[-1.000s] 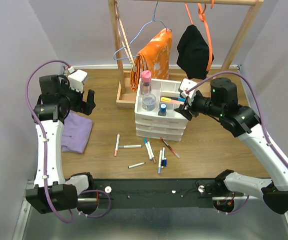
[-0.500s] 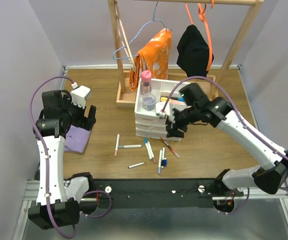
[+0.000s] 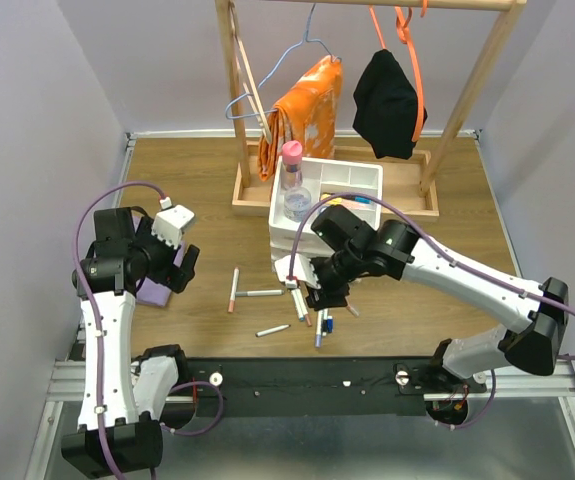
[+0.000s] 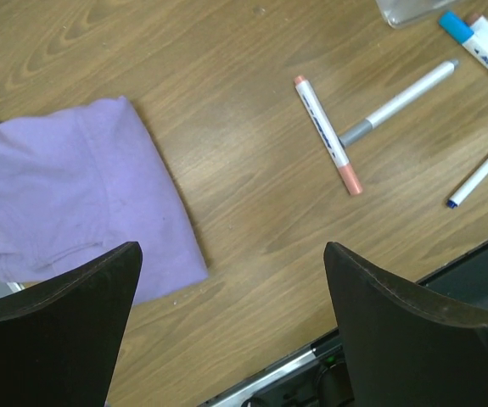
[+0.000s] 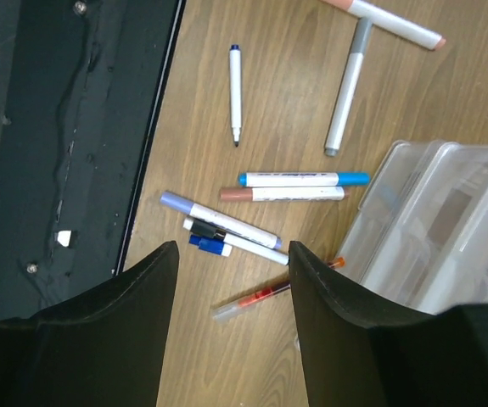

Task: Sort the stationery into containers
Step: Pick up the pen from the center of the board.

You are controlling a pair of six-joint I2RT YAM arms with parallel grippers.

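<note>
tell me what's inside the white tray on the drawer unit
A pink-capped bottle and a few markers show in the white tray; the right arm covers its front part.

Drawer unit (image 5: 434, 222) just beside pens (image 5: 290, 180)

Right fingers (image 3: 319, 293) well above loose pens (image 3: 263, 293) on wooden surface (image 3: 187, 180), just in front of white drawer unit (image 3: 285, 232). Pink-capped bottle (image 3: 292, 153) upright in divided tray (image 3: 367, 178). Left fingers (image 3: 181, 266) beside purple cloth (image 3: 153, 293).

purple cloth (image 4: 74, 195) partly hidden, drawer unit (image 5: 447, 229) cropped
</note>
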